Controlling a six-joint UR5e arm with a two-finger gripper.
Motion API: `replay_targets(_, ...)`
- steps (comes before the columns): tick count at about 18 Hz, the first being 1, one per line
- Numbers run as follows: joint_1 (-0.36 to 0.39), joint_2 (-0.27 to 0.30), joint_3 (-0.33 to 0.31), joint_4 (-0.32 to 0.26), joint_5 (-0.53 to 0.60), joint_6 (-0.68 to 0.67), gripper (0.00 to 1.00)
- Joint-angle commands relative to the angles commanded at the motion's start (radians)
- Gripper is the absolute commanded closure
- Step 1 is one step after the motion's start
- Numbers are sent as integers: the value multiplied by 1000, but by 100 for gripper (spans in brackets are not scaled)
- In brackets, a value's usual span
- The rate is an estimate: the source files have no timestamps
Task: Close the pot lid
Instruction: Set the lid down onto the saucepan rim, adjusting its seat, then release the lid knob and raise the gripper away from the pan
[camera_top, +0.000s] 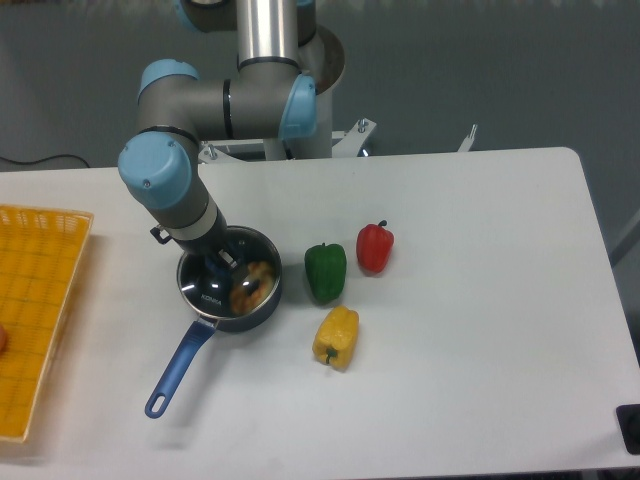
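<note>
The gripper (217, 262) points down over the pot lid (238, 278), its fingers mostly hidden under the arm's wrist, so whether they are clenched on the blue knob or released from it cannot be told. The glass lid lies directly beneath the fingers and rests on the pot (232, 312), its metal rim matching the pot's edge. Through the glass, just to the camera-right of the fingers, something brownish shows inside the pot, but what it is cannot be made out. On the lid, just below the fingers toward the camera, a short white word is printed; it is too small to read with certainty.

The pot's long blue handle (175, 369) runs away from the fingers toward the lower left and ends in a loop hole. To the camera-right of the fingers, just beside the pot but apart from it, stands a green pepper (325, 271). A red pepper (375, 248) stands further right, close to the green one. A yellow pepper (336, 337) lies lower right of the fingers, below the green one. Well to the left, at the edge of the white table (480, 300), sits a yellow basket (35, 310).
</note>
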Motion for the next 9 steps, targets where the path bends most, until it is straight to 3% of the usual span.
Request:
replay_targets(3, 2, 3, 2, 0, 0, 3, 1)
replay_targets(9, 11, 14, 14, 11, 57, 6, 0)
